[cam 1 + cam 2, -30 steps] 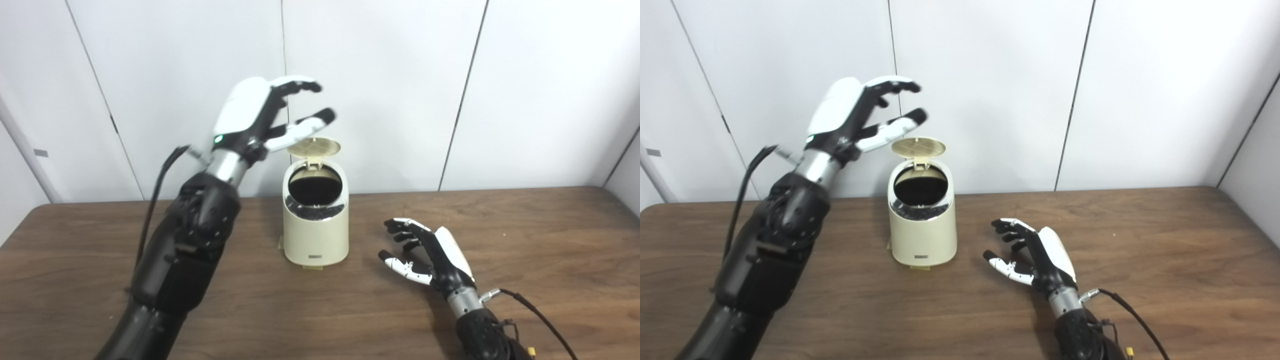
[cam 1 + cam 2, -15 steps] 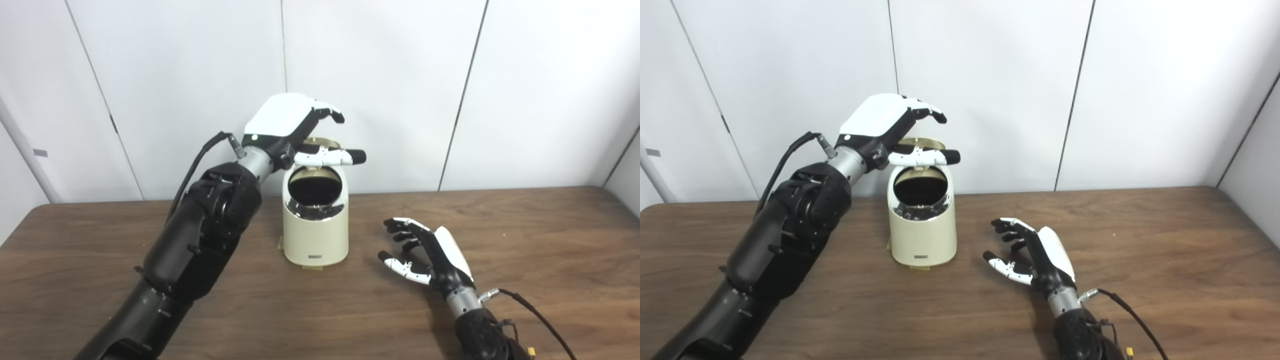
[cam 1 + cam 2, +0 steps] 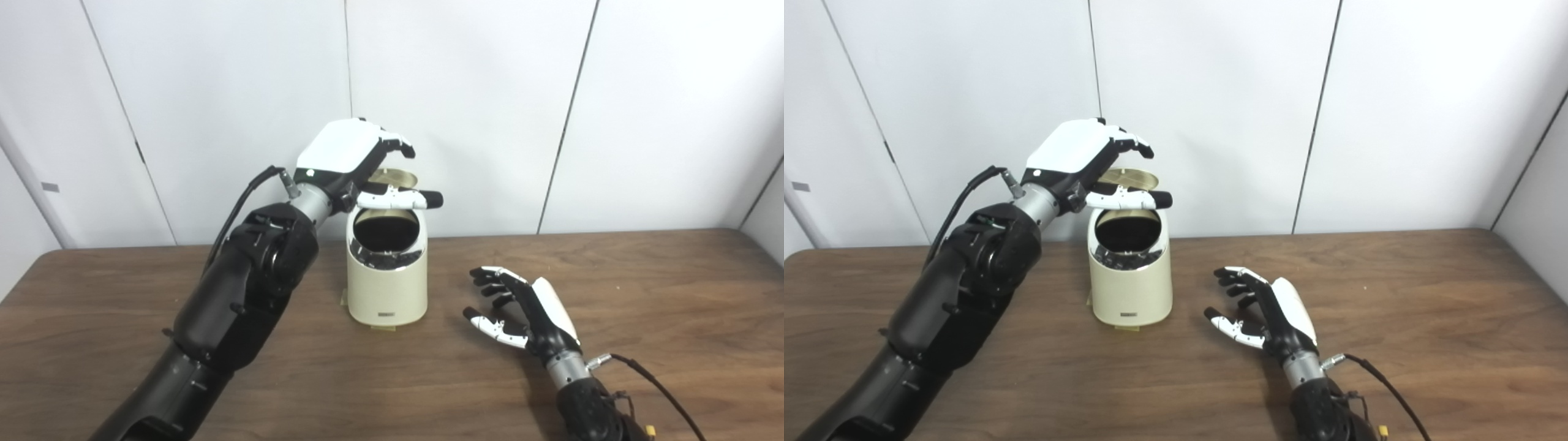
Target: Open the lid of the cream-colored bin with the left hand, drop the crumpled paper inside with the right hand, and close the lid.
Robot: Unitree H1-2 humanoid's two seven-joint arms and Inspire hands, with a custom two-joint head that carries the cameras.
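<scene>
bin: small cream-coloured plastic bin (image 3: 386, 288) stands mid-bench (image 3: 122, 294), mouth open, round hinged lid (image 3: 395, 178) raised behind it.
left robot hand (image 3: 349, 156): above the lid, fingers curled, thumb across the opening; grasping nothing. You can't tell whether it touches the lid.
right robot hand (image 3: 527, 309): resting on the bench right of the bin, released, empty.
paper: no crumpled paper visible; likely already inside.
risk: if you press off-centre or sideways, the light bin may tip or slide, or the lid springs back.
hidden: bin interior is dark; contents unreadable.
</scene>
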